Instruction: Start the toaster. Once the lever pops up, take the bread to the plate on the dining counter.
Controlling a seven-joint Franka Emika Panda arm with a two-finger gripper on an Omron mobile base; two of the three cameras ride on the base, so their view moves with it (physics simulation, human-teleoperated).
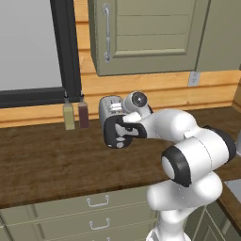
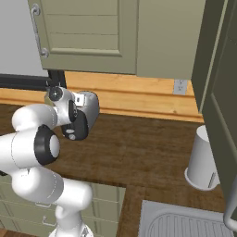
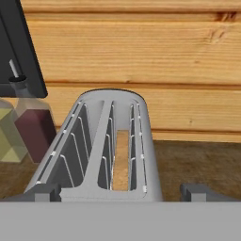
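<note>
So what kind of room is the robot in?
A kitchen, most likely. There's a toaster on a wooden worktop, cupboards on the wall, and a sink at the side.

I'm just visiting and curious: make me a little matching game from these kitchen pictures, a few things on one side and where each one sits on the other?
Things:
1. bread
2. dark red bottle
3. white canister
4. gripper

Places:
A. on the worktop by the sink
B. open, just above the toaster's near end
C. down in the toaster's right slot
D. left of the toaster, next to the yellowish bottle

Pairs: 1-C, 2-D, 3-A, 4-B
</note>
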